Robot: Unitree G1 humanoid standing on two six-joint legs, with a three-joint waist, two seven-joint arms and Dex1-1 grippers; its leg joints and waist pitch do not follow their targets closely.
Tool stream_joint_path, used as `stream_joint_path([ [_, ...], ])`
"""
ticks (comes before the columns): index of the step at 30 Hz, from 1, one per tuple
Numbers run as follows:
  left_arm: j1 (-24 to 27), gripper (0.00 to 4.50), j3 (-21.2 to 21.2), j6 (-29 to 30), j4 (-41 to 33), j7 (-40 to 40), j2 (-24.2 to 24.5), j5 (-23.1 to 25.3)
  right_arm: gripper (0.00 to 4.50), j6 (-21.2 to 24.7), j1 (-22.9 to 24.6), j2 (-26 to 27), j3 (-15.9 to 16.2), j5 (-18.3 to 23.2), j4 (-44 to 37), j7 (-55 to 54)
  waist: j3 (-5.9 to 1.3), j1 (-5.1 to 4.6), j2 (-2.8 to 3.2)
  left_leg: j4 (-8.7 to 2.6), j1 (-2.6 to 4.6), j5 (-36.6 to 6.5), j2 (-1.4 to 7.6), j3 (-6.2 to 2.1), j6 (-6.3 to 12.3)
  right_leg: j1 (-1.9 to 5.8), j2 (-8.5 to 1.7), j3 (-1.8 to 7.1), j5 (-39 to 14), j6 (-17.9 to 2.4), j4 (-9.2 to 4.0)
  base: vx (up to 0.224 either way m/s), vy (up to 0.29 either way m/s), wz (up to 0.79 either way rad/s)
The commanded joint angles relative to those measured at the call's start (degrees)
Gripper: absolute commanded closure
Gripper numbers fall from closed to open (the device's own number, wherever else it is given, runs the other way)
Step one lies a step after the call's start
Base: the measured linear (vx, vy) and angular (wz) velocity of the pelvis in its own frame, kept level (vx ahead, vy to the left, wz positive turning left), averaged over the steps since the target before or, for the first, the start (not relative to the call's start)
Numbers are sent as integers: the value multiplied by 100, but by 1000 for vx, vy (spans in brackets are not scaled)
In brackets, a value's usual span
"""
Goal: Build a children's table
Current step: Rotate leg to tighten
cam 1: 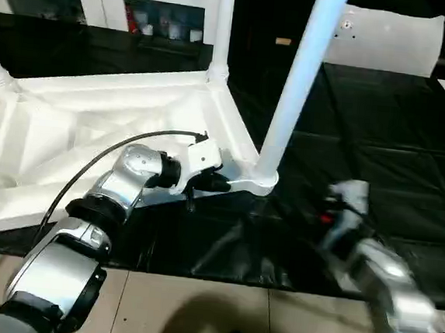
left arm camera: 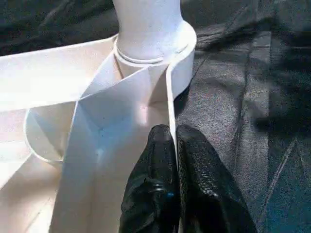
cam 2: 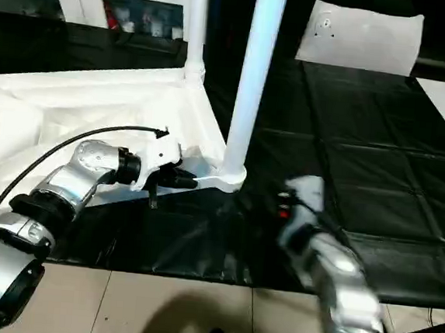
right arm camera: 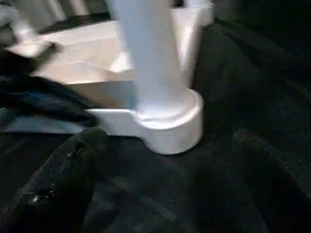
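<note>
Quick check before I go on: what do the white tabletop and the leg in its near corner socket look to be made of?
White ribbed rectangular tabletop: seemingly moulded plastic, smooth with a soft sheen; thin walls, ribs and a rounded corner socket formed in one piece. Long white tapered tube leg: likely the same plastic, smooth and faintly glossy, with an even highlight along it; whether it is hollow cannot be seen.

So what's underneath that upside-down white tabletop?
The tabletop lies on a black table cover, which shows all around it. Whatever lies directly beneath the top is covered.
</note>
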Motion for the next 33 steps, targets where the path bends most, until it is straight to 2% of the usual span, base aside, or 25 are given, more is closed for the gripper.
stream_joint_path([
  [1, -78, 450, 244, -19, -99, -12, -68, -238, 5, 244, 183, -66, 106, 305, -470, 264, -514, 51, -46, -382, -145, 267, 227, -44, 767, 520, -388, 375, -2046, -696, -409, 0, 0, 0],
  [3, -36, 406, 453, 110, -246, -164, -146, -559, 0, 402, 271, -74, 233, 474, -738, 373, -515, 52, -56, -397, -172, 224, 202, -52, 695, 543, -376, 368, -2226, -548, -431, 0, 0, 0],
  [4, -30, 406, 524, 143, -278, -163, -170, -653, 0, 445, 279, -64, 274, 517, -810, 391, -516, 56, -58, -393, -177, 218, 196, -56, 654, 535, -374, 359, -2294, -488, -442, 0, 0, 0],
  [5, 4, 406, 629, 267, -396, -206, -187, -806, 0, 491, 232, -8, 333, 548, -869, 357, -528, 54, -48, -391, -184, 235, 195, -56, 611, 541, -377, 360, -2236, -537, -424, 0, 0, 0],
  [7, 47, 389, 732, 387, -520, -259, -182, -971, 0, 543, 147, 87, 390, 585, -927, 280, -523, 53, -38, -403, -162, 231, 245, -62, 571, 488, -371, 360, -2100, -689, -399, 0, 0, 0],
  [8, 145, 367, 805, 559, -740, -277, -123, -1105, 0, 608, 19, 218, 433, 671, -972, 168, -518, 53, -36, -409, -172, 214, 247, -73, 545, 495, -370, 356, -2076, -690, -393, 0, 0, 0],
  [11, 363, 356, 916, 906, -1181, -285, -8, -1267, 0, 679, -186, 411, 513, 756, -1021, 35, -529, 17, -22, -413, -195, 297, 250, -84, 444, 514, -376, 369, -1884, -721, -344, 0, 0, 0],
  [12, 454, 345, 957, 1047, -1356, -280, 39, -1315, 0, 703, -261, 480, 545, 781, -1039, -7, -533, 20, -10, -409, -167, 283, 250, -77, 417, 504, -375, 371, -1879, -724, -337, 0, 0, 0],
  [13, 633, 332, 991, 1259, -1666, -309, 137, -1377, 0, 707, -378, 590, 585, 772, -1021, -92, -542, 14, 40, -408, -153, 323, 269, -79, 381, 491, -383, 385, -1764, -794, -307, 0, 0, 0],
  [16, 1264, 318, 1083, 1860, -2640, -374, 446, -1507, 0, 720, -672, 846, 688, 791, -969, -300, -544, -16, 47, -418, -169, 396, 275, -87, 335, 508, -376, 393, -1508, -903, -263, 0, 0, 0],
  [17, 1264, 312, 1083, 1860, -2640, -374, 446, -1507, 0, 720, -672, 846, 688, 791, -969, -300, -551, -22, 56, -424, -166, 405, 298, -95, 295, 515, -389, 399, -1439, -957, -229, 0, 0, 0],
  [18, 1649, 288, 1135, 2132, -3145, -343, 630, -1567, 0, 733, -821, 966, 705, 799, -912, -418, -536, -28, 46, -419, -156, 376, 272, -72, 321, 494, -358, 395, -1474, -931, -270, 0, 0, 0],
  [19, 2069, 280, 1197, 2418, -3691, -298, 822, -1645, 0, 736, -978, 1092, 715, 787, -833, -552, -554, -30, 74, -427, -152, 386, 313, -102, 249, 515, -398, 408, -1388, -1011, -197, 0, 0, 0],
  [20, 2507, 280, 1278, 2702, -4258, -244, 1001, -1742, 0, 714, -1129, 1212, 717, 741, -727, -690, -535, -100, 62, -455, -186, 306, 338, -101, 160, 519, -409, 423, -1421, -1073, -181, 0, 0, 0],
  [21, 2782, 277, 1328, 2849, -4618, -203, 1084, -1774, 0, 683, -1220, 1279, 713, 690, -625, -786, -519, -131, 42, -446, -166, 246, 310, -64, 176, 478, -370, 422, -1545, -1027, -233, 0, 0, 0],
  [22, 2972, 260, 1357, 2975, -4888, -162, 1145, -1803, 0, 662, -1281, 1319, 714, 663, -557, -860, -499, -143, 70, -443, -154, 110, 275, -47, 175, 470, -340, 420, -1801, -947, -284, 0, 0, 0],
  [23, 3091, 246, 1370, 3078, -5081, -126, 1166, -1835, 0, 635, -1322, 1340, 719, 627, -502, -915, -495, -132, 76, -439, -135, 61, 274, -45, 170, 453, -339, 420, -1901, -910, -304, 0, 0, 0],
  [24, 3351, 238, 1381, 3314, -5495, -52, 1173, -1935, 0, 573, -1402, 1397, 731, 551, -380, -1016, -479, -80, 123, -449, -91, -32, 283, -34, 172, 418, -317, 414, -2023, -857, -342, 0, 0, 0],
  [25, 3535, 234, 1384, 3491, -5790, 0, 1169, -2012, 0, 527, -1458, 1438, 743, 491, -292, -1092, -484, -68, 124, -453, -45, -124, 320, -27, 109, 385, -333, 422, -1984, -906, -319, 0, 0, 0],
  [26, 3827, 228, 1339, 3718, -6183, 48, 1177, -2085, 0, 442, -1558, 1502, 778, 327, -124, -1264, -452, -89, 134, -485, -79, -336, 315, -18, 22, 406, -305, 420, -2116, -912, -353, 0, 0, 0],
  [27, 3977, 202, 1294, 3816, -6347, 95, 1180, -2064, 0, 406, -1619, 1537, 789, 226, -22, -1390, -456, -95, 117, -476, -70, -390, 308, -14, -10, 400, -297, 425, -2172, -880, -348, 0, 0, 0],
  [29, 4257, 195, 1225, 4029, -6613, 289, 1173, -1969, 0, 368, -1748, 1612, 779, 55, 192, -1671, -437, -117, 160, -489, -84, -498, 291, -13, -43, 404, -272, 430, -2278, -797, -373, 0, 0, 0],
  [31, 4372, 188, 1197, 4125, -6713, 420, 1192, -1931, 0, 345, -1810, 1645, 770, -4, 294, -1782, -461, -130, 148, -478, -95, -552, 269, -26, -47, 430, -265, 427, -2411, -647, -381, 0, 0, 0],
  [32, 4527, 174, 1237, 4240, -6727, 785, 1152, -1710, 0, 304, -1962, 1695, 705, -96, 548, -2045, -462, -133, 168, -474, -84, -539, 264, -29, -32, 414, -250, 430, -2454, -538, -408, 0, 0, 0],
  [33, 4552, 159, 1293, 4166, -6545, 1157, 1097, -1382, 0, 179, -2083, 1695, 645, -207, 773, -2252, -467, -133, 163, -467, -119, -503, 235, -35, -4, 456, -233, 423, -2493, -462, -427, 0, 0, 0],
])
